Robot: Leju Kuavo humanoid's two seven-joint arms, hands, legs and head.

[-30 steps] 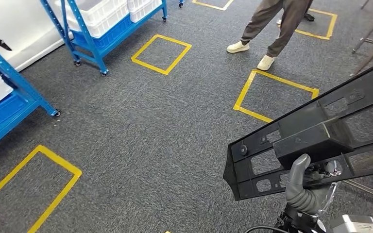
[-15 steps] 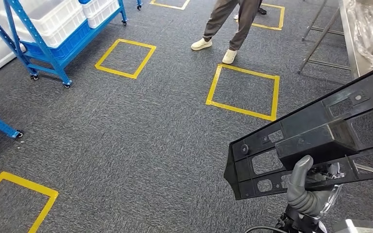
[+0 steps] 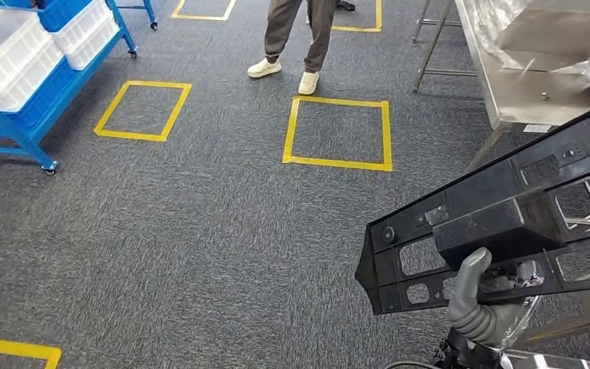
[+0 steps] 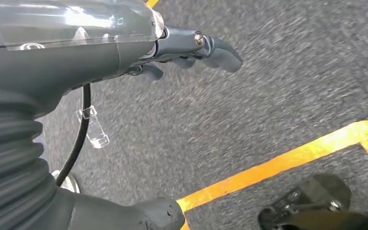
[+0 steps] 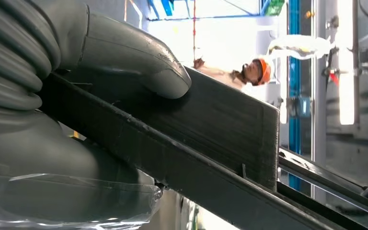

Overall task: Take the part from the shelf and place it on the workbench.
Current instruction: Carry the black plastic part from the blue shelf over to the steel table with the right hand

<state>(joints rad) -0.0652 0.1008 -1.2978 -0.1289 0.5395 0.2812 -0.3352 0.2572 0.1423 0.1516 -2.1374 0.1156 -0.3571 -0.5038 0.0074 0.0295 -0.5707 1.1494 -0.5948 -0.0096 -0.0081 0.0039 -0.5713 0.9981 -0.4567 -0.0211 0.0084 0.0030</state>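
The part [image 3: 499, 223] is a long black plastic frame with cut-out windows and a boxy middle section, slanting up to the right in the head view. My right hand [image 3: 480, 304] grips it from below, thumb pressed on its front face. The right wrist view shows the same thumb [image 5: 139, 57] lying on the black part [image 5: 220, 124]. The steel workbench [image 3: 518, 96] stands ahead at the upper right. My left hand [image 4: 172, 52] hangs over the grey carpet, its fingers loosely extended and holding nothing.
A blue shelf cart [image 3: 15, 115] with white bins [image 3: 8, 54] stands at the far left. A person's legs [image 3: 299, 34] are ahead, near yellow taped floor squares [image 3: 338, 131]. Crumpled clear plastic [image 3: 538, 31] lies on the workbench.
The whole scene has slid left as the camera turned right: the blue shelves moved off to the left edge and the workbench came into view. The part stays in my right hand's grip.
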